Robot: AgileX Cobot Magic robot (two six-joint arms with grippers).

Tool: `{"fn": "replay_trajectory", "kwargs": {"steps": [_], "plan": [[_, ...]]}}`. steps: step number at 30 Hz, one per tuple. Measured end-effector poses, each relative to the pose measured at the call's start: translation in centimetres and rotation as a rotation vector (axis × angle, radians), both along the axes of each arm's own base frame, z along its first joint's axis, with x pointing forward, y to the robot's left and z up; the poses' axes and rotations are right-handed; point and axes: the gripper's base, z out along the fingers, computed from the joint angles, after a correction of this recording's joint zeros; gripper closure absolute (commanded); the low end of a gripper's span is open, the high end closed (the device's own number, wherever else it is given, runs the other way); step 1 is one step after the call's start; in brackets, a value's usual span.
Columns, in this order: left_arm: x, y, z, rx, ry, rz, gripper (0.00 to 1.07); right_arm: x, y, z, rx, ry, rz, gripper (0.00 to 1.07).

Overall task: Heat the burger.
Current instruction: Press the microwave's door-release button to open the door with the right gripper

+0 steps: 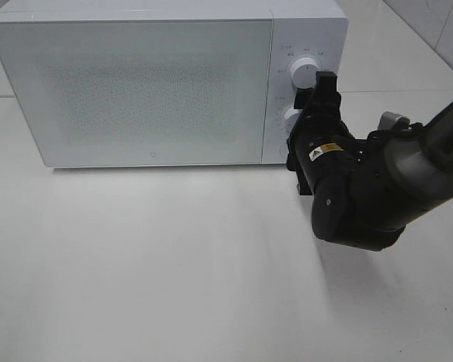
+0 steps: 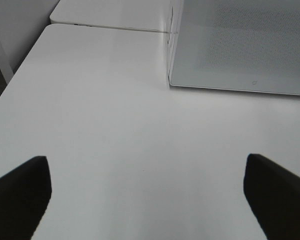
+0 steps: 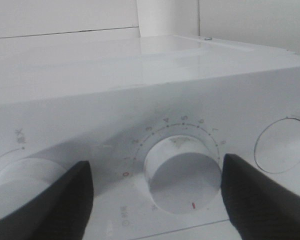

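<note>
**Right gripper at the timer dial: risks and inventory**

The right gripper is sitting spread, its jaws straddling the timer dial on the microwave. One jaw is standing clear of the dial and the other is lying just beside its edge. Nothing is being pinched. The left gripper is hanging wide open over the bare table, holding nothing.

The burger is not showing in any view. The door is sitting shut and its frosted panel is hiding the cavity, so I am only presuming the burger is inside.

Risks, as I am judging them:
- The jaws are sitting off-centre on the dial. On closing from here, one would be landing first and could be skidding off the smooth rim instead of gripping.
- The clear jaw is lying close to the upper dial, so a sloppy twist could be nudging that setting too.
- Over-rotating would be setting too long a time.
- Pushing inward could be sliding the microwave back on the table.
- If the cavity is empty, the oven would be running on nothing.

Count: microwave 1; dials 2; round button 1; grippers 2; burgers in view 0.
</note>
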Motion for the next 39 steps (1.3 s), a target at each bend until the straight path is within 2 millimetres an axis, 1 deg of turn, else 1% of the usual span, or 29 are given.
{"fn": "replay_trajectory", "kwargs": {"steps": [2,3,4,5,7,8,9,10,12,13,15,16,17,18,19,20,21,22,23,24,26,27,29,32,33,35,37,38,39], "plan": [[0.0,0.0,0.0,0.0,0.0,0.0,0.04,-0.9,-0.2,0.5,-0.04,-0.001,0.023,0.39],[0.0,0.0,0.0,0.0,0.0,0.0,0.04,-0.9,-0.2,0.5,-0.04,-0.001,0.023,0.39],[0.0,0.0,0.0,0.0,0.0,0.0,0.04,-1.5,-0.4,0.7,-0.083,-0.001,0.061,0.39],[0.0,0.0,0.0,0.0,0.0,0.0,0.04,-1.5,-0.4,0.7,-0.083,-0.001,0.061,0.39],[0.0,0.0,0.0,0.0,0.0,0.0,0.04,-2.5,-0.7,1.7,-0.142,-0.005,0.115,0.39],[0.0,0.0,0.0,0.0,0.0,0.0,0.04,-2.5,-0.7,1.7,-0.142,-0.005,0.115,0.39],[0.0,0.0,0.0,0.0,0.0,0.0,0.04,-3.3,-1.0,2.0,-0.19,0.028,0.153,0.39],[0.0,0.0,0.0,0.0,0.0,0.0,0.04,-3.3,-1.0,2.0,-0.19,0.028,0.153,0.39],[0.0,0.0,0.0,0.0,0.0,0.0,0.04,-4.6,-1.6,2.2,-0.274,0.117,0.213,0.39],[0.0,0.0,0.0,0.0,0.0,0.0,0.04,-4.6,-1.6,2.2,-0.274,0.117,0.213,0.39],[0.0,0.0,0.0,0.0,0.0,0.0,0.04,-5.7,-1.9,2.7,-0.393,0.177,0.294,0.39],[0.0,0.0,0.0,0.0,0.0,0.0,0.04,-5.7,-1.9,2.7,-0.393,0.177,0.294,0.39],[0.0,0.0,0.0,0.0,0.0,0.0,0.04,-6.3,-2.0,3.2,-0.495,0.2,0.362,0.39],[0.0,0.0,0.0,0.0,0.0,0.0,0.04,-6.5,-2.0,3.5,-0.559,0.2,0.401,0.39],[0.0,0.0,0.0,0.0,0.0,0.0,0.04,-6.5,-2.0,3.5,-0.559,0.2,0.401,0.39],[0.0,0.0,0.0,0.0,0.0,0.0,0.04,-7.0,-1.9,3.9,-0.696,0.206,0.496,0.39],[0.0,0.0,0.0,0.0,0.0,0.0,0.04,-7.0,-1.9,3.9,-0.696,0.206,0.496,0.39],[0.0,0.0,0.0,0.0,0.0,0.0,0.04,-7.5,-1.8,4.4,-0.816,0.195,0.587,0.39],[0.0,0.0,0.0,0.0,0.0,0.0,0.04,-7.7,-1.7,4.6,-0.881,0.181,0.634,0.39],[0.0,0.0,0.0,0.0,0.0,0.0,0.04,-7.7,-1.7,4.6,-0.881,0.181,0.634,0.39],[0.0,0.0,0.0,0.0,0.0,0.0,0.04,-8.6,-1.6,5.4,-1.083,0.125,0.789,0.39],[0.0,0.0,0.0,0.0,0.0,0.0,0.04,-8.6,-1.6,5.4,-1.083,0.125,0.789,0.39],[0.0,0.0,0.0,0.0,0.0,0.0,0.04,-9.3,-1.5,6.1,-1.19,0.084,0.894,0.39],[0.0,0.0,0.0,0.0,0.0,0.0,0.04,-9.5,-1.5,6.4,-1.209,0.072,0.916,0.39],[0.0,0.0,0.0,0.0,0.0,0.0,0.04,-10.0,-1.6,7.1,-1.25,0.044,0.96,0.39],[0.0,0.0,0.0,0.0,0.0,0.0,0.04,-10.3,-1.7,7.3,-1.263,0.041,0.984,0.39],[0.0,0.0,0.0,0.0,0.0,0.0,0.04,-11.1,-1.8,8.4,-1.299,0.027,1.064,0.39],[0.0,0.0,0.0,0.0,0.0,0.0,0.04,-11.1,-1.8,8.4,-1.299,0.027,1.064,0.39],[0.0,0.0,0.0,0.0,0.0,0.0,0.04,-11.5,-1.8,9.5,-1.324,0.011,1.111,0.39]]}}
